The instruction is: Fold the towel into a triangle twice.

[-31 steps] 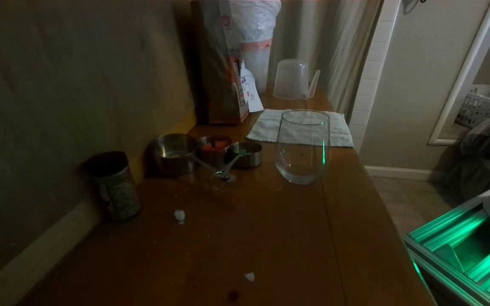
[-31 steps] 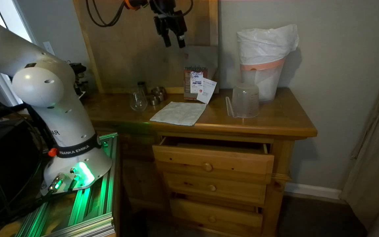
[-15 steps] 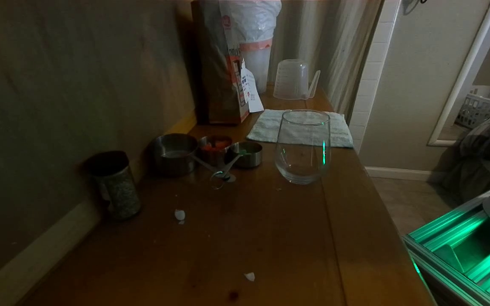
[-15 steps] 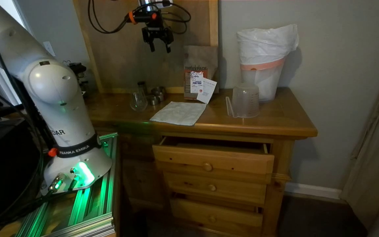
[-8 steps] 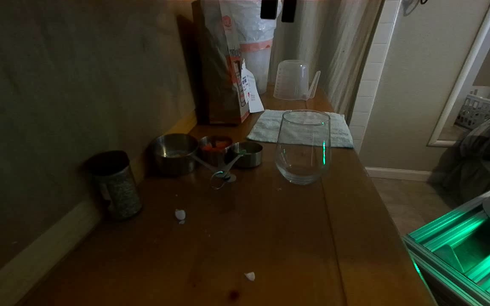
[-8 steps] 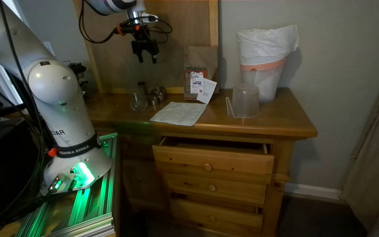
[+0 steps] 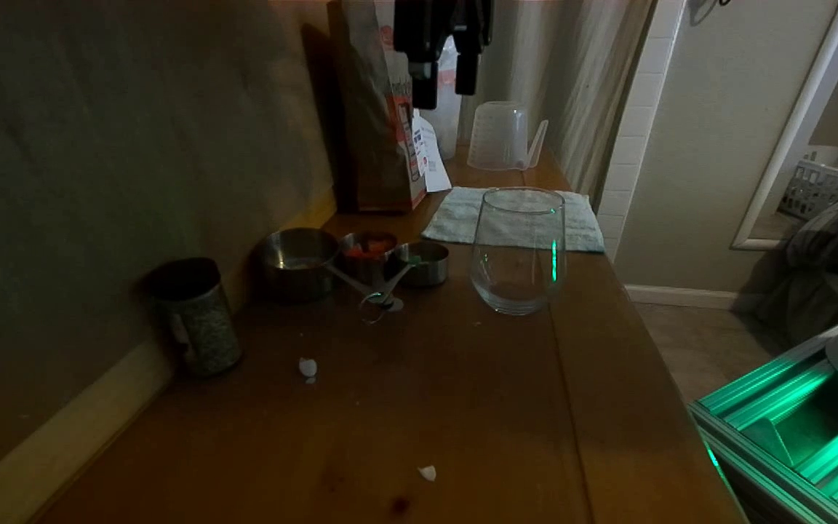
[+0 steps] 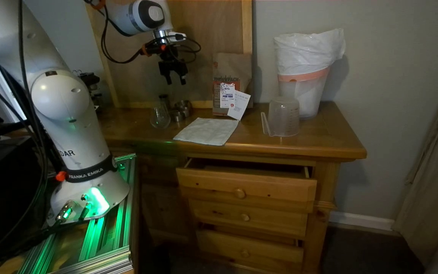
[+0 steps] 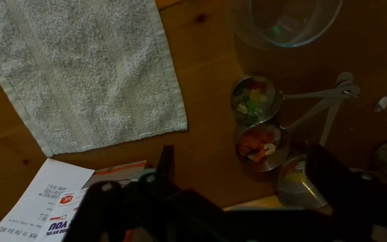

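Note:
The towel [image 8: 207,131] is a pale whitish-green cloth lying flat and spread out on the wooden table top. It shows partly behind the clear glass in an exterior view [image 7: 454,218]. In the wrist view the towel [image 9: 89,77] fills the upper left, with two corners visible and its upper part cut off. My gripper [image 8: 176,81] is open and empty, pointing down, well above the table and a little to the towel's lower right in that view. It also shows at the top of an exterior view [image 7: 446,89]. In the wrist view its fingers [image 9: 166,161] stand wide apart.
A clear glass [image 7: 517,284] and several metal measuring cups [image 7: 301,263] stand beside the towel. A brown paper bag [image 8: 232,68] with a white receipt [image 8: 239,104] stands behind it. A plastic jug [image 8: 283,116], a lined bin [image 8: 306,91] and a dark-lidded jar [image 7: 201,320] are nearby.
My gripper has come down from above, first moving left and then slightly right in an exterior view. It has entered the top of an exterior view. The towel has not moved.

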### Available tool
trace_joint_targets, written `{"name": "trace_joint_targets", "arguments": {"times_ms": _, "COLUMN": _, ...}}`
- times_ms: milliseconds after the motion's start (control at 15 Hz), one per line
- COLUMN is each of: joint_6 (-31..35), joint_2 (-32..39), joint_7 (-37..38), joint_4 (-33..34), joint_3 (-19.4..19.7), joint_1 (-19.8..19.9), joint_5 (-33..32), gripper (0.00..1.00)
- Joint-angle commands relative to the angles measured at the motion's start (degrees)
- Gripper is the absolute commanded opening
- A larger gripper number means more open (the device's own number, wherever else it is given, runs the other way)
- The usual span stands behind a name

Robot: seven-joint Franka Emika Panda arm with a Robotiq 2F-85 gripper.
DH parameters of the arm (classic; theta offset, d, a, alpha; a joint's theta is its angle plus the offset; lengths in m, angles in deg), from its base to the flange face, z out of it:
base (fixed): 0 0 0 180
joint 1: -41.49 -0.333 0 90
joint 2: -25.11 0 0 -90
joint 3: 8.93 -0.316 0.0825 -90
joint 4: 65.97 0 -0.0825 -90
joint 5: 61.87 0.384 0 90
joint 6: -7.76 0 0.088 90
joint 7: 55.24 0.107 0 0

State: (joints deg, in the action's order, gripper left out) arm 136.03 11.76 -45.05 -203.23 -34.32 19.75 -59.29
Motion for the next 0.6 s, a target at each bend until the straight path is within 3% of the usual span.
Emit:
{"name": "trace_joint_targets", "arguments": {"times_ms": 0, "joint_6": 0.0, "joint_2": 0.9, "joint_7": 0.1, "joint_4": 0.6, "joint_3": 0.4, "joint_1": -0.3, "joint_5": -0.3, "gripper": 1.00}}
{"name": "trace_joint_targets", "arguments": {"times_ms": 200, "joint_6": 0.9, "joint_2": 3.1, "joint_7": 1.1, "joint_4": 1.0, "joint_3": 0.4, "joint_1": 0.3, "joint_5": -1.4, "gripper": 1.00}}
{"name": "trace_joint_targets", "arguments": {"times_ms": 533, "joint_6": 7.9, "joint_2": 9.4, "joint_7": 2.5, "joint_4": 0.2, "joint_3": 0.3, "joint_1": 0.7, "joint_5": -3.6, "gripper": 1.00}}
